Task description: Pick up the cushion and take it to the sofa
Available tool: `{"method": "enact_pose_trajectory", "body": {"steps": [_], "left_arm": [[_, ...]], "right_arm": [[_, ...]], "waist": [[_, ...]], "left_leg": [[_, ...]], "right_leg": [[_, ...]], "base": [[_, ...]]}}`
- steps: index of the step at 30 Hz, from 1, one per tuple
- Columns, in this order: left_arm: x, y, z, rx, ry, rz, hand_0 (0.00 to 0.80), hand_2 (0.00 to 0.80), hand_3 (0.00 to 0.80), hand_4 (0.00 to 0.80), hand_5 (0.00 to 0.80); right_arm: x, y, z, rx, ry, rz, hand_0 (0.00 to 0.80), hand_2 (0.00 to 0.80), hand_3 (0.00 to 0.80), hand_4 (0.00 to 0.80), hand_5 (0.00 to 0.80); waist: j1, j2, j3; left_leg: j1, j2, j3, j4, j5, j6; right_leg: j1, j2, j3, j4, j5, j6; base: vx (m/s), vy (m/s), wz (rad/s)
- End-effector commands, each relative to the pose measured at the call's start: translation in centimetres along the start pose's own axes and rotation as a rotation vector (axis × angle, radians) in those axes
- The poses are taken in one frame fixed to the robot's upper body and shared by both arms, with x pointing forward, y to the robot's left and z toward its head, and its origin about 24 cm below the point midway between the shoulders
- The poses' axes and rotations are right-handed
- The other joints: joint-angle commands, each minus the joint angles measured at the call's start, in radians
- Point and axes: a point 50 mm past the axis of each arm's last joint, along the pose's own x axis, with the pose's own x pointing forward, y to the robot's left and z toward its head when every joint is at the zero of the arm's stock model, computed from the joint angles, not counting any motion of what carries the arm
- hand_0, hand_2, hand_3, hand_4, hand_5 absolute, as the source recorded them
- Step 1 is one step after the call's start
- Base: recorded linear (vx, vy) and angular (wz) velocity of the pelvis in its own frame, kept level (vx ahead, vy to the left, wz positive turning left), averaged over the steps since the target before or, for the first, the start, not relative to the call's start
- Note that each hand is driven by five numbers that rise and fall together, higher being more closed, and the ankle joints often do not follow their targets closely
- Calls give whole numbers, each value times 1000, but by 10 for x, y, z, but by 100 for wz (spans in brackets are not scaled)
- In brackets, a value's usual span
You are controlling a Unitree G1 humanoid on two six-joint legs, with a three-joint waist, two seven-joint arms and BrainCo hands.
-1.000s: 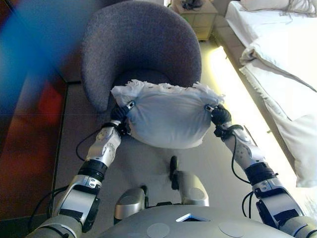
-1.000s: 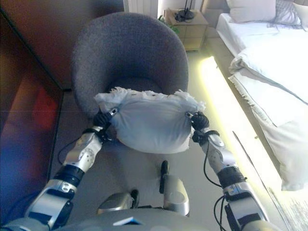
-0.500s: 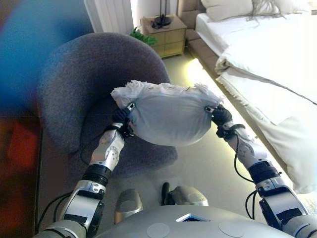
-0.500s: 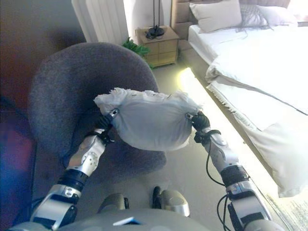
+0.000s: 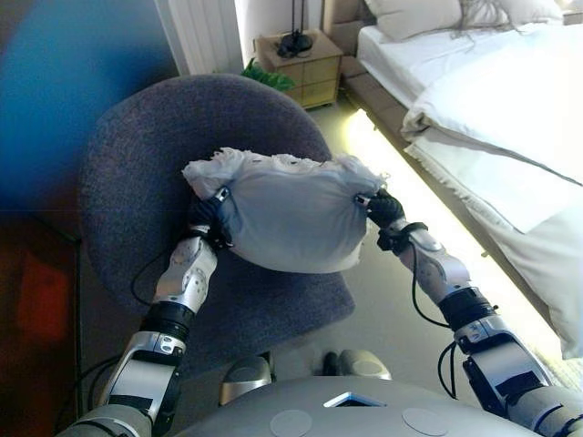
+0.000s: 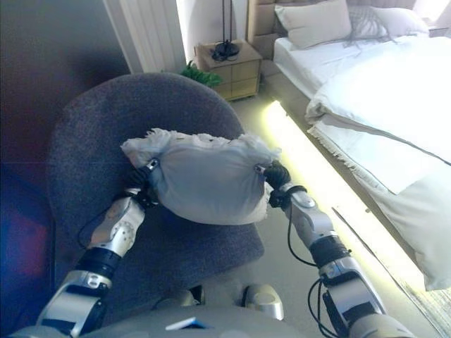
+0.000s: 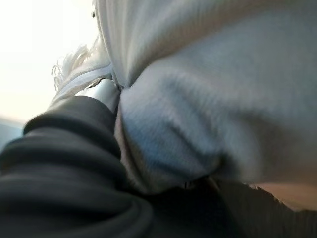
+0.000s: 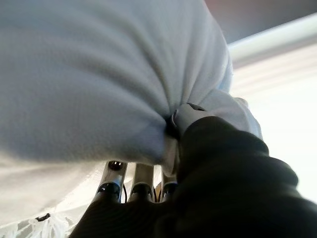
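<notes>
Two robot hands pinch cushion (image 5: 284, 221) ends; long axis crosswise.

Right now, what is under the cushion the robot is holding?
Under the cushion, gripped by the left hand and right hand, is the grey armchair. Part of its seat is covered.

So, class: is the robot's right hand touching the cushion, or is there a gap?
Touching. The right wrist view shows the right hand pressed into the cushion, with the fabric puckering where its fingers grip it.
</notes>
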Motion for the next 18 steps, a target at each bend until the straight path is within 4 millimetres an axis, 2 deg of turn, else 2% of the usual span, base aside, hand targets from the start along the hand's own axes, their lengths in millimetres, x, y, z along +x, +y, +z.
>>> {"method": "enact_pose_trajectory", "body": {"steps": [1, 3, 5, 7, 8, 11, 15, 18], "left_arm": [[1, -59, 64, -13, -303, -190, 800, 800, 800, 800, 800], [2, -54, 63, -9, -285, -166, 800, 800, 800, 800, 800], [3, -50, 62, 21, -277, -139, 800, 800, 800, 800, 800], [6, -52, 70, 61, -298, -133, 800, 800, 800, 800, 800], [7, -54, 74, 68, -308, -139, 800, 800, 800, 800, 800], [18, -72, 107, 102, -383, -175, 800, 800, 800, 800, 800], [28, -105, 163, 64, -520, -235, 800, 800, 800, 800, 800], [31, -112, 177, 36, -558, -220, 800, 800, 800, 800, 800]], "right_arm": [[20, 57, 43, 19, -176, 193, 800, 800, 800, 800, 800], [24, 62, 42, 41, -160, 205, 800, 800, 800, 800, 800], [28, 71, 42, 43, -146, 222, 800, 800, 800, 800, 800], [35, 84, 55, 19, -161, 241, 800, 800, 800, 800, 800], [36, 87, 59, 13, -170, 242, 800, 800, 800, 800, 800], [44, 106, 87, 6, -225, 278, 800, 800, 800, 800, 800], [47, 119, 129, -73, -326, 324, 800, 800, 800, 800, 800], [48, 124, 135, -147, -333, 340, 800, 800, 800, 800, 800]], "waist": [[61, 13, -14], [75, 7, -10], [86, -3, -6], [87, -21, 14], [85, -23, 23], [83, -37, 99], [60, -26, 197], [46, -13, 234]], "left_leg": [[12, -3, -11, 43, -82, 22], [22, -7, -11, 43, -87, 20], [31, -3, -13, 52, -96, 6], [17, 0, -27, 99, -135, -6], [7, 3, -30, 123, -152, -5], [-126, 43, -50, 320, -214, -16], [-315, 67, -80, 467, -230, -35], [-352, 71, -88, 508, -244, -40]], "right_leg": [[-37, -140, -32, 225, 141, 55], [-32, -162, -42, 203, 153, 56], [-15, -171, -53, 105, 160, 65], [-32, -163, -27, -22, 160, 87], [-47, -163, -22, -29, 165, 91], [-151, -186, 2, 50, 154, 110], [-269, -174, 30, 136, 129, 106], [-326, -176, 46, 203, 104, 105]], "base": [[92, 158, -7], [147, 18, 16], [150, -108, 22], [59, -171, -8], [-24, -149, -6], [-137, -172, 24], [-326, -128, 12], [-71, 3, -12]]}}
